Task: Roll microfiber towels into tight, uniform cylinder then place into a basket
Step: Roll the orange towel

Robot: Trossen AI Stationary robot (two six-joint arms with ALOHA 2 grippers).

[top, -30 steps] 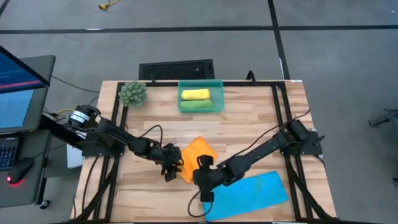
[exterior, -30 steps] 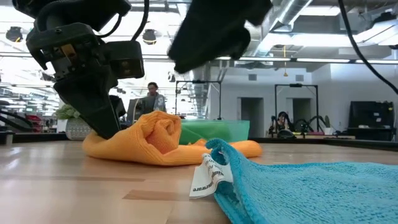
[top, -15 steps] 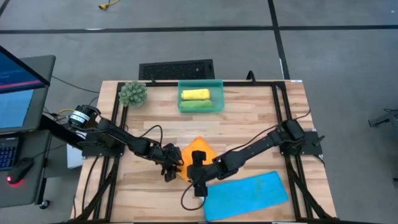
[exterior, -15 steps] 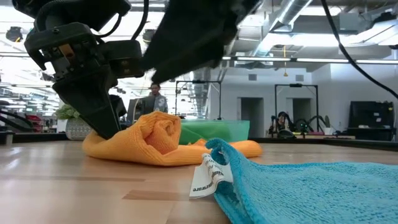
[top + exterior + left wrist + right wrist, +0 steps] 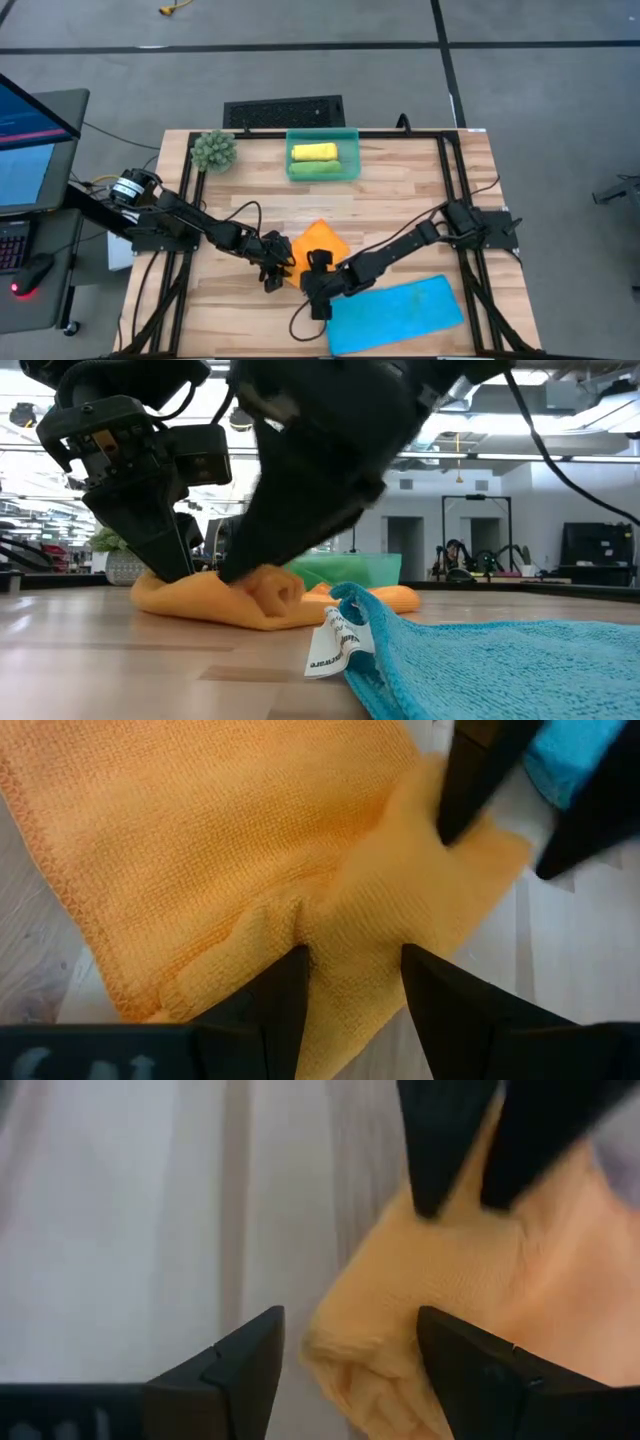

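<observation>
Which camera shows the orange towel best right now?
The left wrist view: the orange towel fills it, weave and hem clear. The high view shows it small, partly under both grippers. The low view shows a bunched side behind the right arm. The right wrist view shows one folded corner.

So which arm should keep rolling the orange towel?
Probably the right. The right gripper is open, with the rolled end of the orange towel between its fingers. The left gripper is open over the towel, so it may serve best holding the cloth.
</observation>
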